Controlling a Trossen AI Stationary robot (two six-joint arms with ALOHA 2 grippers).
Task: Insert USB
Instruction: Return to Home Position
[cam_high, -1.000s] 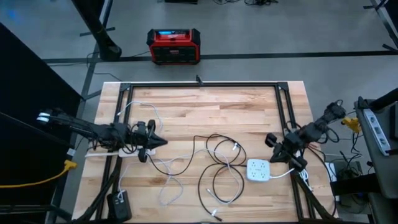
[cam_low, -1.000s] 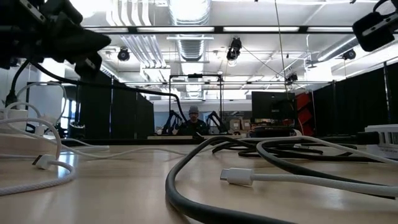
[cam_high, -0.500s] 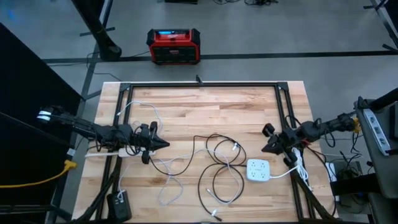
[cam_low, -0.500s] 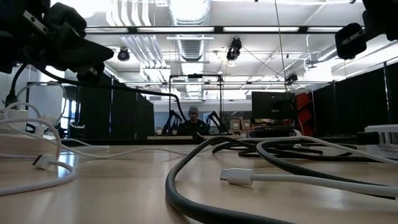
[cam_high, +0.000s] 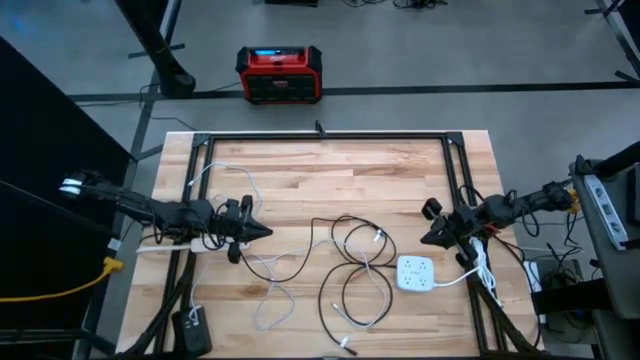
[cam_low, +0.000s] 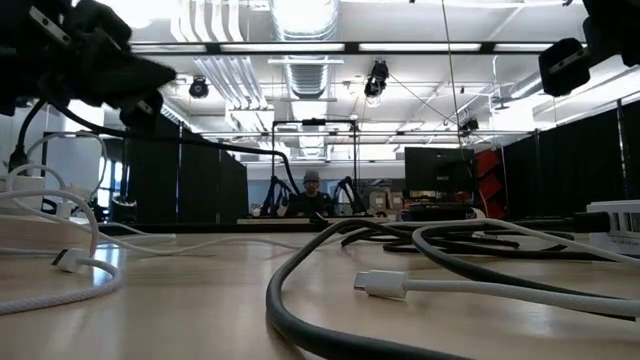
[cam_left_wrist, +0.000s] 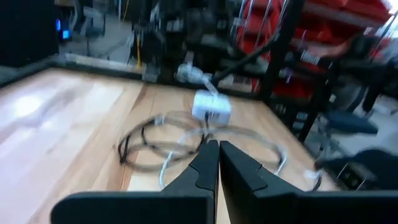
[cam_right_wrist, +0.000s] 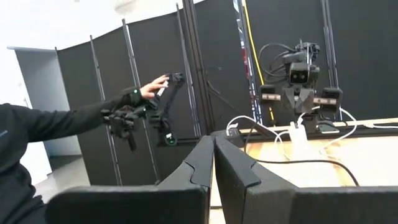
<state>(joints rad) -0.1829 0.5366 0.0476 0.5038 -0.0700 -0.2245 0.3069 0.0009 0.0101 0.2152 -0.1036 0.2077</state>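
The left arm (cam_high: 150, 210) is reaching almost level over the tabletop's (cam_high: 330, 170) left edge. The left hand (cam_high: 261, 231) is pointing toward the middle, hanging well above the inner end of the white strip (cam_high: 165, 246) that is lying across that edge. Its fingers (cam_left_wrist: 205, 163) are pressing flat together and gripping nothing.

The right arm (cam_high: 520, 205) is coming in over the right edge, stretched high. The right hand (cam_high: 426, 238) is aiming inward, near the white cube (cam_high: 415, 272) and clear of it. Its fingers (cam_right_wrist: 202, 158) are likewise closing tight on each other, with nothing between them.

The black cable (cam_high: 352, 262) is looping in loose coils across the middle of the tabletop, between the two hands, and running off toward the strip. The white cable (cam_high: 272, 303) is trailing beside it, nearer the left hand. A white plug (cam_low: 381, 285) is lying flat on the wood, free of either hand.
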